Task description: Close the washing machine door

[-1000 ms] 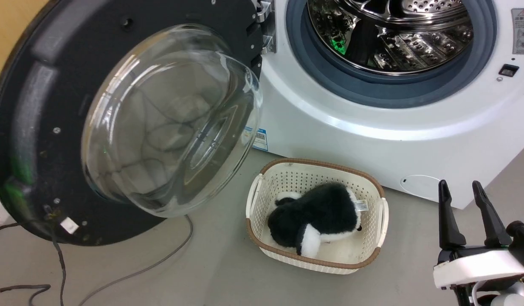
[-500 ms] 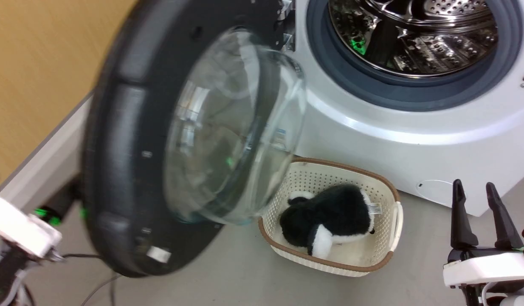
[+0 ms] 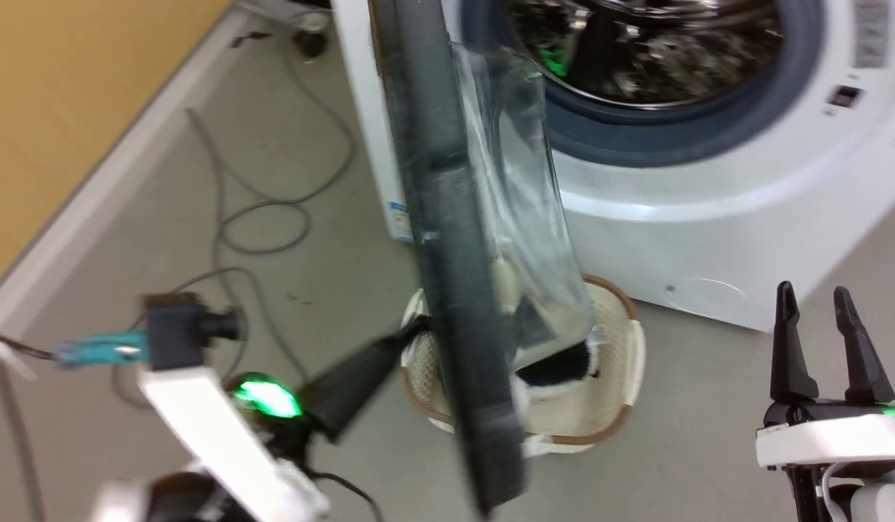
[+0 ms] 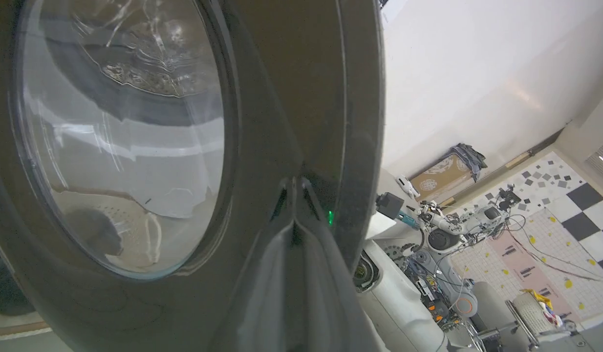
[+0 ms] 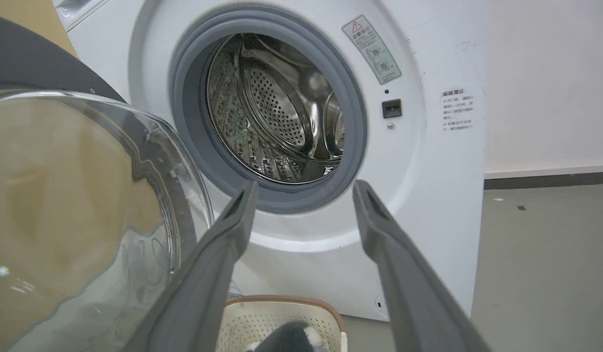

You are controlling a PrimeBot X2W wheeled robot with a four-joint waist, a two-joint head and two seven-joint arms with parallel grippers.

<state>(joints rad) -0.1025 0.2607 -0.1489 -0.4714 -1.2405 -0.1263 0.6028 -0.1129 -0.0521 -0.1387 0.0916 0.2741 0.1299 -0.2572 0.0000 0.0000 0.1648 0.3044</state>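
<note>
2 pincers are seen. The left pincer (image 3: 413,330) is closed, its fingers pressed together with nothing between them, and their tips are set against the outer face of the washing machine door (image 3: 455,290). The door is seen edge-on, about half open, standing out from the washing machine (image 3: 708,239) above a basket (image 3: 631,348) on the floor. The right pincer (image 3: 814,301) is held open and empty, well apart from the door.

One washing machine (image 3: 708,239), one door (image 3: 455,290), one basket (image 3: 634,348).
</note>
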